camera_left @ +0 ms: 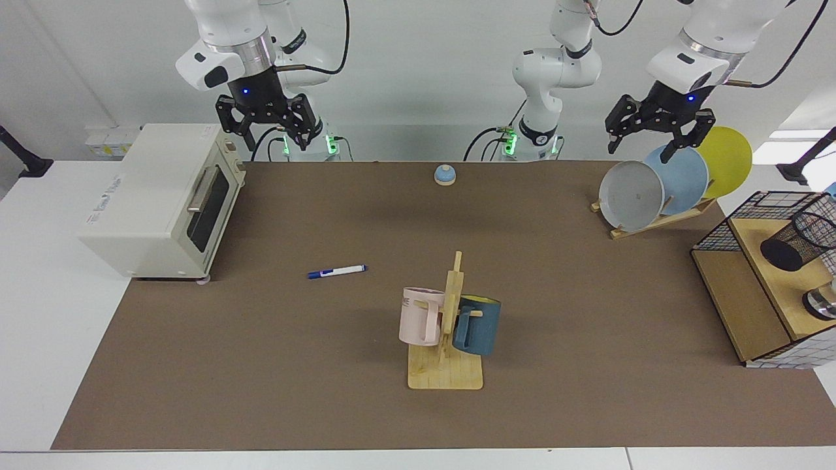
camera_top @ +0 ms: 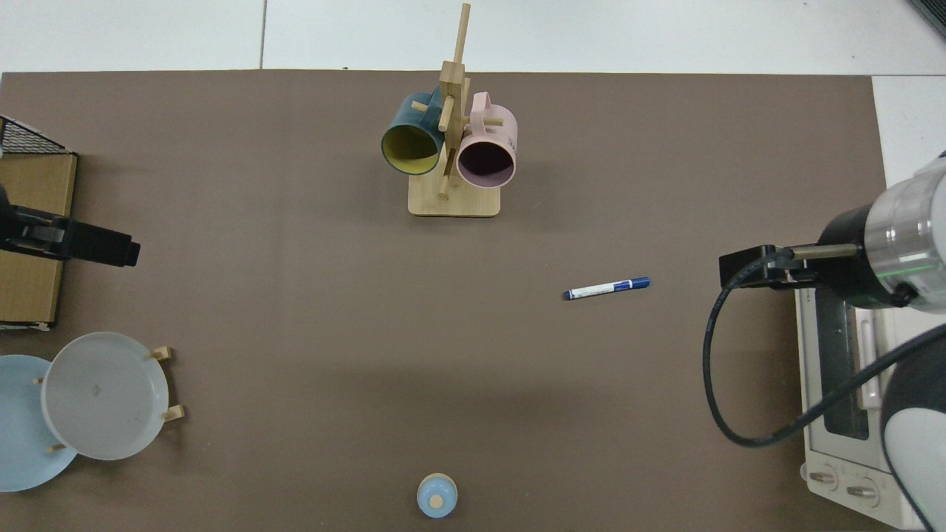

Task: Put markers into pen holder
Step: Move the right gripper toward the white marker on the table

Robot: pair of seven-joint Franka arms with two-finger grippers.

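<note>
facing view: marker (camera_left: 337,271) lies flat crosswise on the surface, nearer the right gripper (camera_left: 268,128), fingers spread; left gripper (camera_left: 653,137) spread too, waits.

A cream toaster oven (camera_left: 163,199) sits at one end of the brown desk (camera_left: 261,365). A wooden rack (camera_left: 447,326) holds a pink mug (camera_left: 420,315) and a blue mug (camera_left: 478,324); plates (camera_left: 659,186) lean in a stand, and a small blue bell (camera_left: 445,174) stands apart.
</note>
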